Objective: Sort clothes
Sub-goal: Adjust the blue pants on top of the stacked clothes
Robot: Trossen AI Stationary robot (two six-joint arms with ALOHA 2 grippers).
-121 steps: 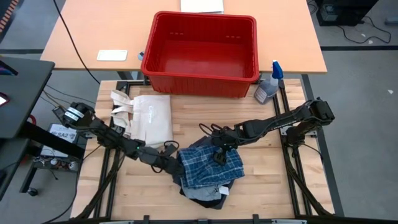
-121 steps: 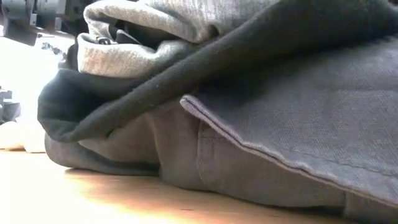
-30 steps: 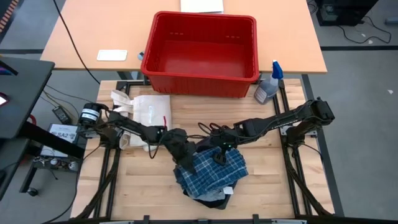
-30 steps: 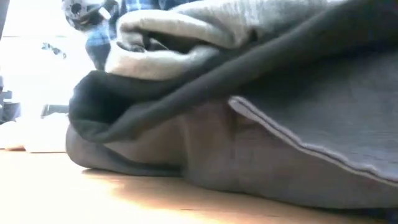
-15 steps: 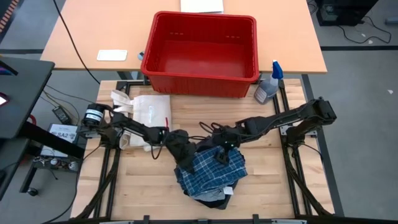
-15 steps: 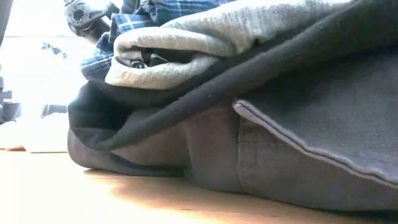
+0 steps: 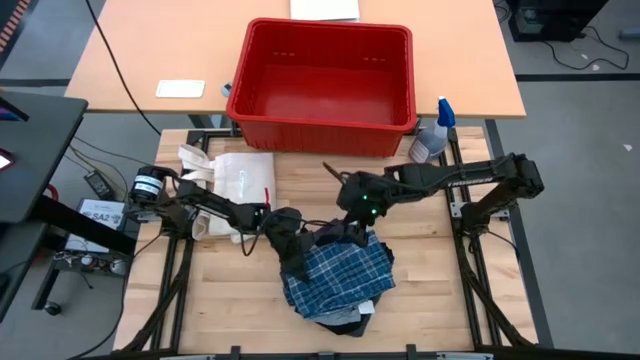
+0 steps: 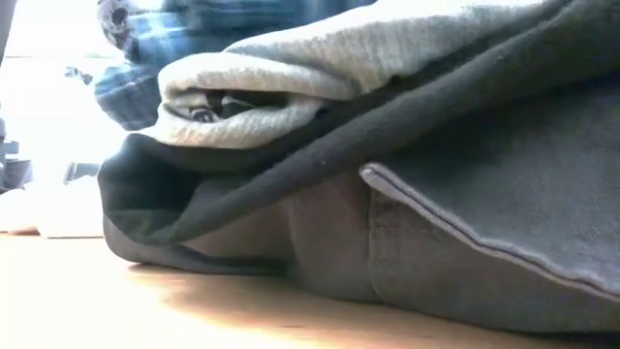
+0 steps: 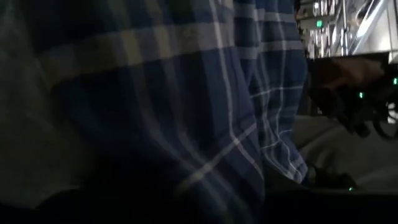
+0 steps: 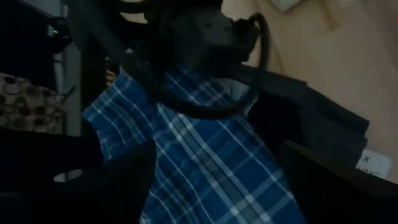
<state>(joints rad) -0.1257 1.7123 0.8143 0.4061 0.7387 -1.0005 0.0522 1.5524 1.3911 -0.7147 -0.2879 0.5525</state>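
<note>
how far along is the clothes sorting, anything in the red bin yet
Nothing looks sorted: the red bin is empty. In hand: the left gripper is shut on the plaid piece at its left edge, atop the pile. The right gripper is open above the pile. Left to do: the plaid piece, the grey shorts and everything under them.

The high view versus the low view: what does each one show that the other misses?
Only the high view shows both arms, the left gripper shut on the plaid piece, the right gripper open above the pile, the red bin, the tote bag and the spray bottle. Only the low view shows the grey shorts' seam close up and the folded layers. Both show the clothes pile on the wooden table.
</note>
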